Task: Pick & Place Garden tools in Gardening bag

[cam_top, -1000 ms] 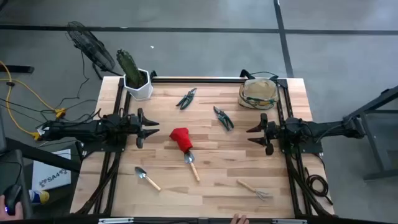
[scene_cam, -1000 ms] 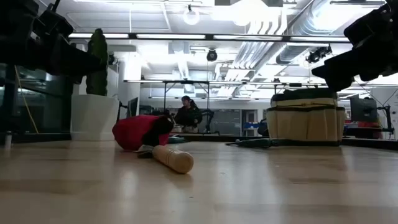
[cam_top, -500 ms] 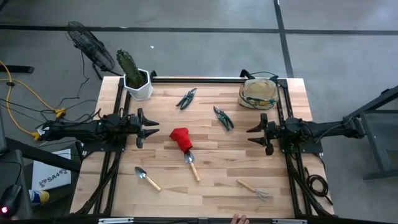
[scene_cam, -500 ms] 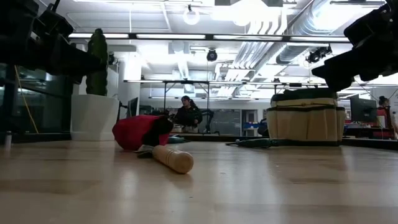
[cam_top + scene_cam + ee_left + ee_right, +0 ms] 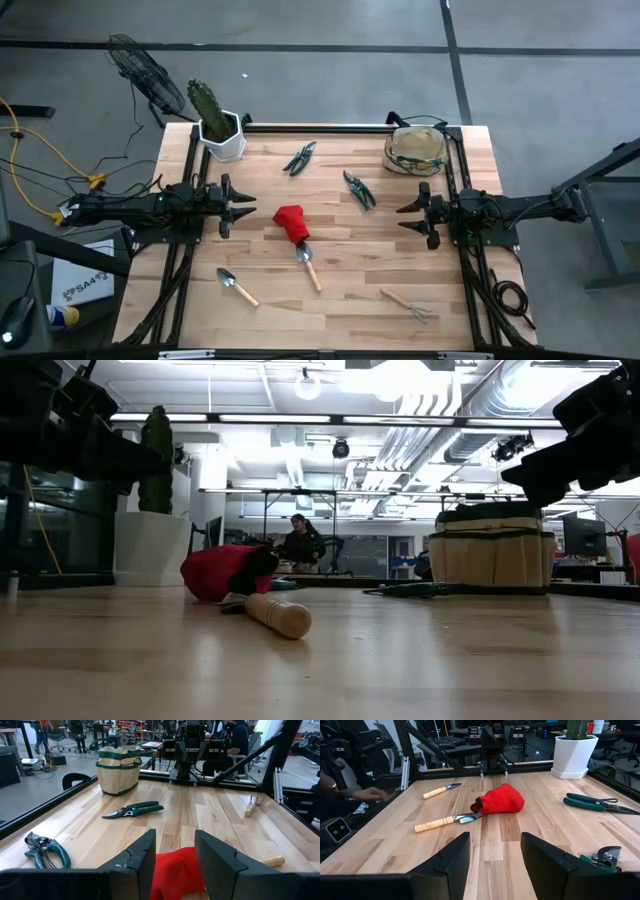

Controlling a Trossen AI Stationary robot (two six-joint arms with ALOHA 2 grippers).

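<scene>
- Progress looks nil: every garden tool lies on the bench (image 5: 350,275), none visibly in the gardening bag (image 5: 416,149) at the far right corner.
- Left hand (image 5: 240,207) waits at the left edge, fingers parted, holding nothing.
- Right hand (image 5: 408,217) mirrors it at the right edge, parted and empty.
- Remaining: two pruners (image 5: 300,157) (image 5: 359,190) mid-bench, red glove piece (image 5: 291,222) touching one trowel (image 5: 308,266), a second trowel (image 5: 236,287), the rake (image 5: 410,304) along the near side.
</scene>
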